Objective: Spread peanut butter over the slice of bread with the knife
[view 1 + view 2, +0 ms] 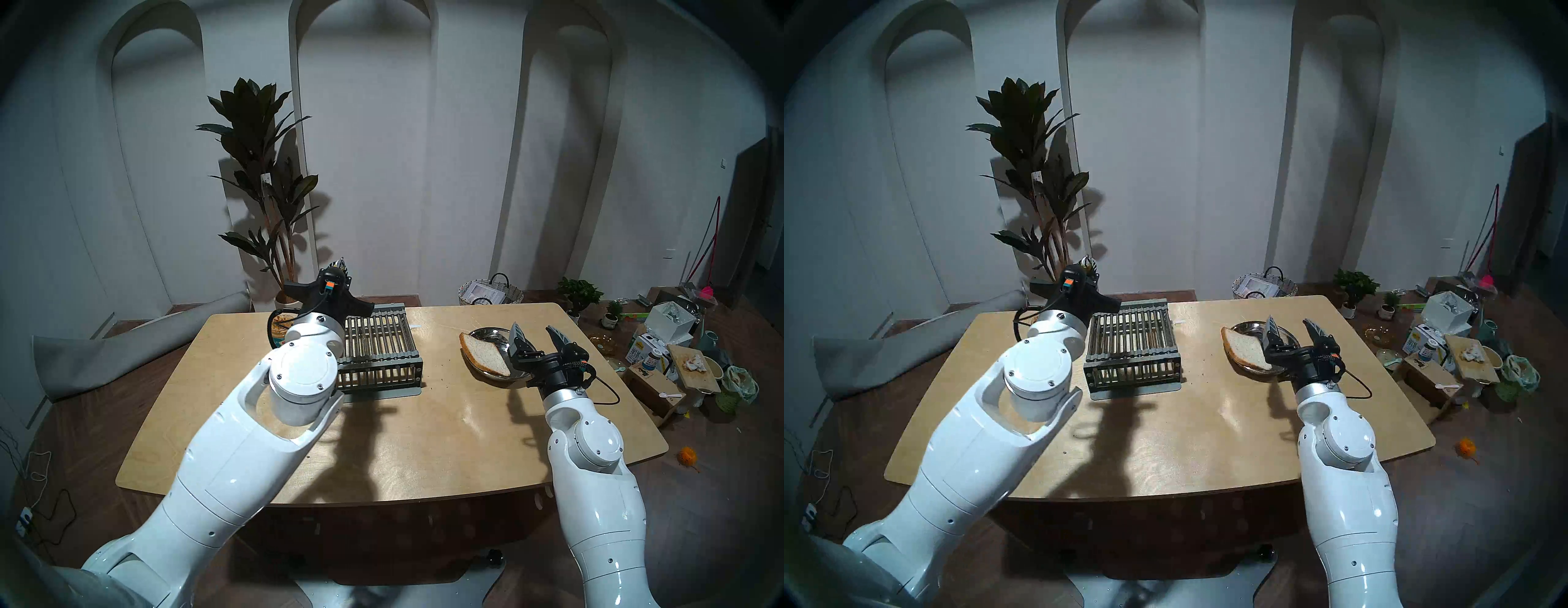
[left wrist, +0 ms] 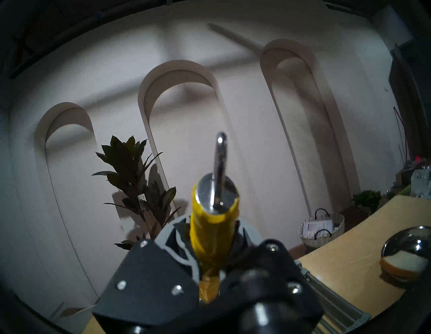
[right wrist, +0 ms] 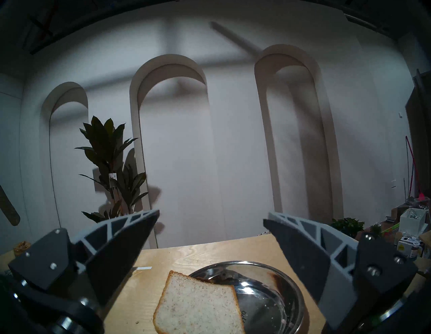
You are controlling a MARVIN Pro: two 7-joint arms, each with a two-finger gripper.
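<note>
While raised clear of the surface, at 10 o'clock of the rack in the head views, grips the knife in the left hand. Holds it by the stubby yellow handle, both fingers pressed against its sides. Shows the metal end cap and ring sticking out past the fingertips toward 12 o'clock in the left wrist view, against the arched wall. Shows only the blade's end, at the right wrist view's 9 o'clock edge, so cannot tell whether any paste sits on it.

Keeps the right hand wide open and holding nothing, fingers splayed at 8 and 4 o'clock in its own view. Hangs it well above the table by the rim of the steel dish, at about 3 o'clock of the dish in the head views.

Finds the bread lying flat, pale crumb up and bare, across the 9 o'clock side of the dish, with 1 edge jutting out over the rim. Sits at 3 o'clock of the rack, well apart from it.

Finds the peanut butter in its jar on the surface at 9 o'clock of the rack, mostly hidden behind the left wrist in the head views and only a tan glimpse at the right wrist view's 9 o'clock edge.

Places a tall plant at 12 o'clock beyond the left hand, and a wicker basket on the floor at 12 o'clock beyond the dish.
</note>
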